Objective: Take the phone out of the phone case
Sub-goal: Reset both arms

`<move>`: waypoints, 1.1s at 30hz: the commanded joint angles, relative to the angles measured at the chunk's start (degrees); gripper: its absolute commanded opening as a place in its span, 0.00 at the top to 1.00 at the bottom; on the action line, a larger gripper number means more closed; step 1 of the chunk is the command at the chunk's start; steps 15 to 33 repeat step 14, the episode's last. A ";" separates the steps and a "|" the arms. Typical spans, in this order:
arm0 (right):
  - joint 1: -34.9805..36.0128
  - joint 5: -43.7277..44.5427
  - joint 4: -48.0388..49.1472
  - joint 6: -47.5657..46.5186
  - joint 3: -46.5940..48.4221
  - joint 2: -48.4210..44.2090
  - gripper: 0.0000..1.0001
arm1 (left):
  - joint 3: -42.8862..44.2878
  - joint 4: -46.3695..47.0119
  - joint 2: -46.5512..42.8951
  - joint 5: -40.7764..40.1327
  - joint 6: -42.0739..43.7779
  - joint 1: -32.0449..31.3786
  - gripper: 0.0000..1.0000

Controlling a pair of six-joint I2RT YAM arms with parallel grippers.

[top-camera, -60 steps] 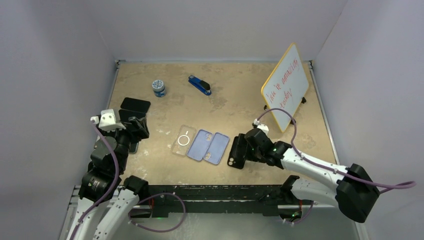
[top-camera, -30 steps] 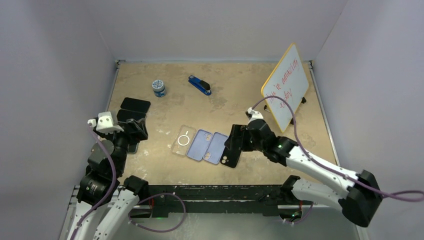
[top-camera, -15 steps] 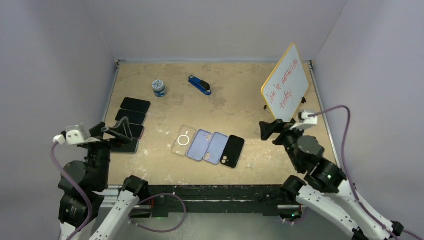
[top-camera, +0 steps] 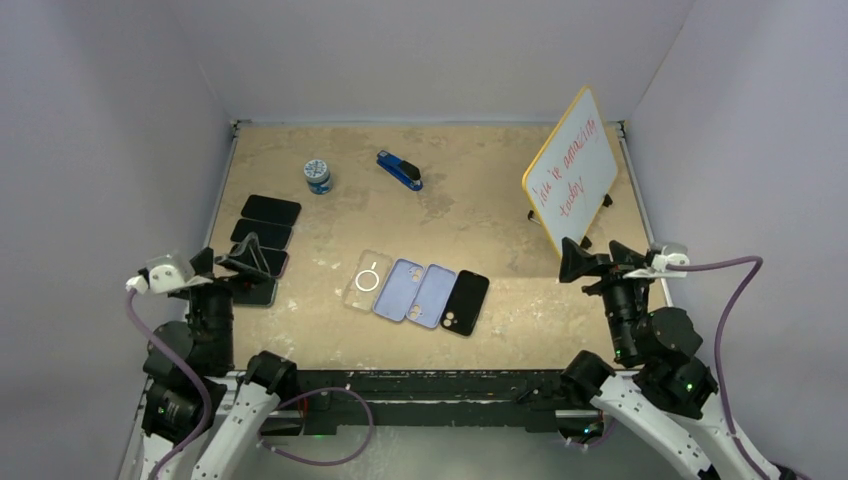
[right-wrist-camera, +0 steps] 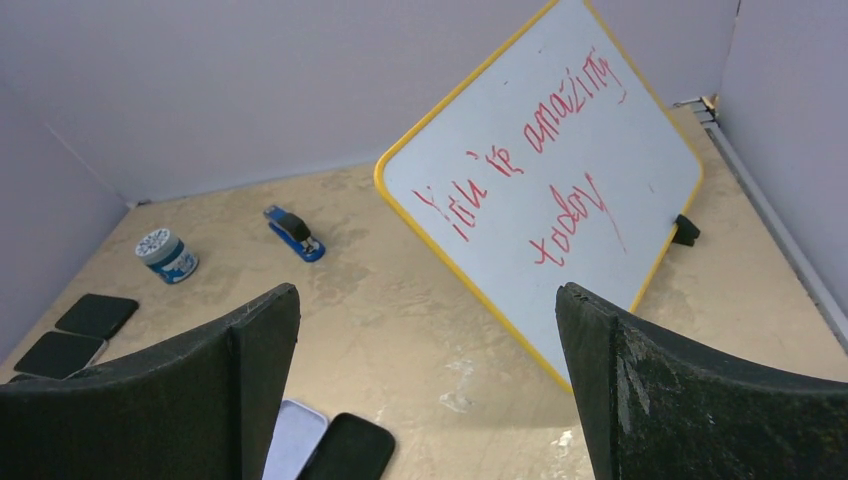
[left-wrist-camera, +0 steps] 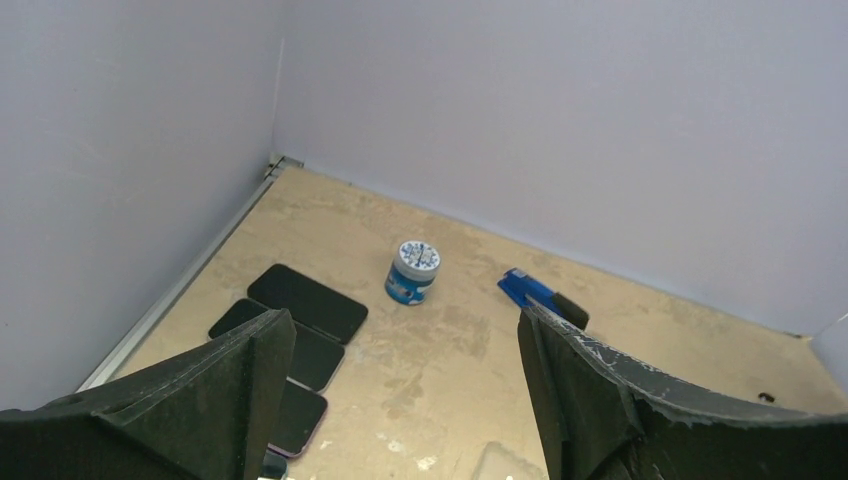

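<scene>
Left gripper point(top-camera: 228, 258): jaws spread wide, empty, far left of whiteboard point(top-camera: 572, 175)
Right gripper point(top-camera: 597, 258): jaws spread wide, empty, beside whiteboard
Black case point(top-camera: 465, 302): you find it flat, left of whiteboard

plain pale lavender walls point(top-camera: 430, 50) enclose a mottled tan tabletop point(top-camera: 470, 210) under even, soft light.

Lab test booth: plain walls point(top-camera: 420, 50) box in a tan table point(top-camera: 460, 215).

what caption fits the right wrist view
Open right gripper framing a yellow-rimmed whiteboard, blue stapler and jar to its left
</scene>
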 commanded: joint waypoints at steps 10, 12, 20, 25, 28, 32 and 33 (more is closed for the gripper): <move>0.03 -0.55 0.51 -5.25 1.61 -3.08 0.01 | -2.34 4.11 1.71 -2.48 1.29 -0.08 0.14; 0.01 -0.47 0.54 -5.29 1.56 -3.04 0.01 | -2.52 4.11 1.32 -2.68 1.21 -0.07 0.14; 0.03 -0.29 0.87 -5.25 1.35 -3.21 0.01 | -2.52 4.11 1.13 -2.64 1.07 -0.08 0.14; 0.03 -0.29 0.87 -5.25 1.35 -3.21 0.01 | -2.52 4.11 1.13 -2.64 1.07 -0.08 0.14; 0.03 -0.29 0.87 -5.25 1.35 -3.21 0.01 | -2.52 4.11 1.13 -2.64 1.07 -0.08 0.14; 0.03 -0.29 0.87 -5.25 1.35 -3.21 0.01 | -2.52 4.11 1.13 -2.64 1.07 -0.08 0.14; 0.03 -0.29 0.87 -5.25 1.35 -3.21 0.01 | -2.52 4.11 1.13 -2.64 1.07 -0.08 0.14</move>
